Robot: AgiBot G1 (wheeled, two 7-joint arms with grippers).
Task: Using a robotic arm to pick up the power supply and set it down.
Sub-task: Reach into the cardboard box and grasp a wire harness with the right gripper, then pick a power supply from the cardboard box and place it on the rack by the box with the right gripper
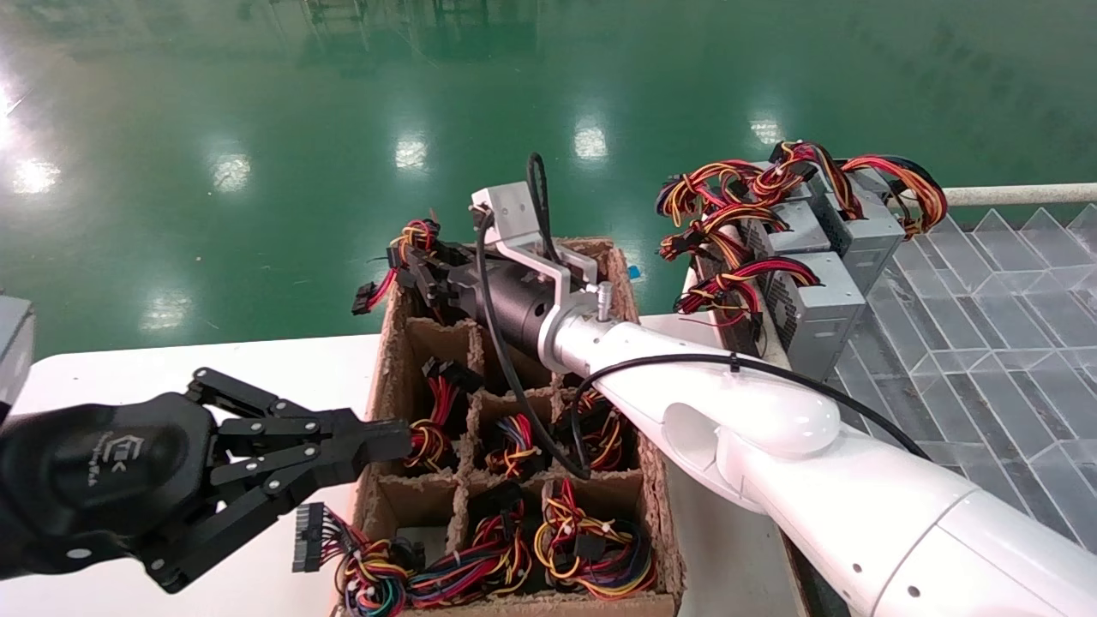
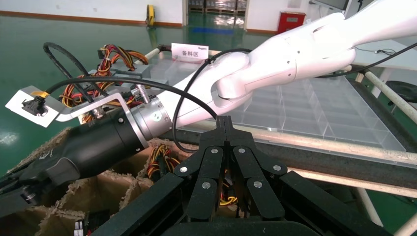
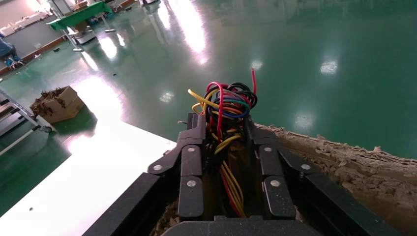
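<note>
My right gripper (image 1: pixel 426 276) reaches into the far left corner of the brown cardboard divider box (image 1: pixel 660 514). It is closing on the power supply there, whose red, yellow and black wire bundle (image 3: pixel 223 101) rises between the fingers (image 3: pixel 193 147). The metal body is hidden below; only the wires (image 1: pixel 416 236) and a hanging black connector (image 1: pixel 364 298) show in the head view. My left gripper (image 1: pixel 398 435) is shut and empty, parked at the box's left wall, seen in its own wrist view too (image 2: pixel 224 120).
Other cells of the box hold more wire bundles (image 1: pixel 591 540). Several silver power supplies (image 1: pixel 823 300) with wires stand stacked at the right, beside a clear plastic divider tray (image 1: pixel 968 343). The white table (image 1: pixel 171 368) lies left of the box; green floor lies beyond.
</note>
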